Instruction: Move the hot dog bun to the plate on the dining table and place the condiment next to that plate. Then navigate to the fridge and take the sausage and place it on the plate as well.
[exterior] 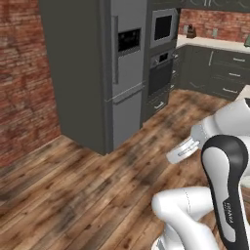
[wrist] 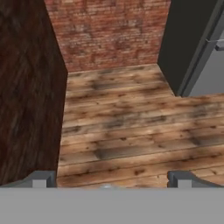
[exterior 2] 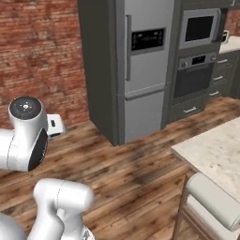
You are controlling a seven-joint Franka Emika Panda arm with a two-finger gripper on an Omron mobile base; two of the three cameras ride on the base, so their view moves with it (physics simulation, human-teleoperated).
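Note:
The tall silver-grey fridge point(exterior: 124, 73) point(exterior 2: 140, 70) stands ahead across the wooden floor, its doors shut and a black display panel on the upper door. Its dark side and a door edge point(wrist: 205, 57) show at the right of the hand view. My gripper point(wrist: 111, 180) is open, fingertips point(wrist: 41, 179) wide apart with nothing between them, pointing at the floor and the brick wall left of the fridge. A corner of the dining table point(exterior 2: 215, 150) with its beige stone top lies at the right. The hot dog bun, plate, condiment and sausage are out of view.
A built-in oven point(exterior: 161, 73) point(exterior 2: 194, 79) and microwave point(exterior: 163, 27) point(exterior 2: 199, 28) stand right of the fridge. A white-cushioned stool point(exterior 2: 215, 199) sits by the table. A brick wall point(exterior 2: 42, 56) runs left of the fridge. Dark cabinets under a counter point(exterior: 215, 44) lie beyond.

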